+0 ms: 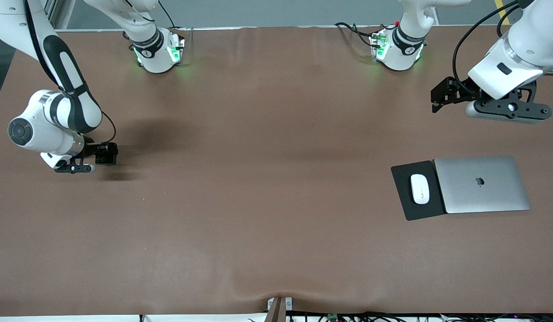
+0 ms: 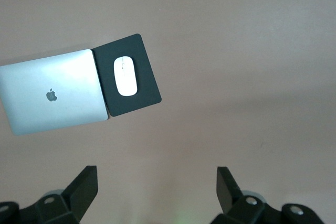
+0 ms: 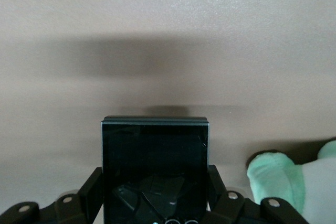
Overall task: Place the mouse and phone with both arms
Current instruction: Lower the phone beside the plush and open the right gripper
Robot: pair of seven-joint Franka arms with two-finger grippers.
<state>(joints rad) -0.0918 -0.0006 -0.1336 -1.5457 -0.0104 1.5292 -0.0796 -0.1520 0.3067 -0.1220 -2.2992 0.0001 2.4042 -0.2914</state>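
Observation:
The white mouse (image 1: 420, 188) lies on a black mouse pad (image 1: 403, 197) beside a closed silver laptop (image 1: 481, 184), toward the left arm's end of the table. In the left wrist view the mouse (image 2: 126, 75) lies on the pad (image 2: 144, 85), well away from my left gripper (image 2: 156, 187). That gripper is open and empty, up over bare table (image 1: 437, 100). My right gripper (image 1: 102, 154) is shut on the black phone (image 1: 107, 152), low over the table at the right arm's end. The right wrist view shows the phone (image 3: 155, 156) clamped between both fingers (image 3: 93, 190).
The brown table (image 1: 267, 179) stretches wide between the two arms. The laptop (image 2: 52, 92) touches the pad's edge. Both arm bases (image 1: 158, 51) (image 1: 397, 49) glow green along the table's top edge. A white and green shape (image 3: 294, 182) shows in the right wrist view.

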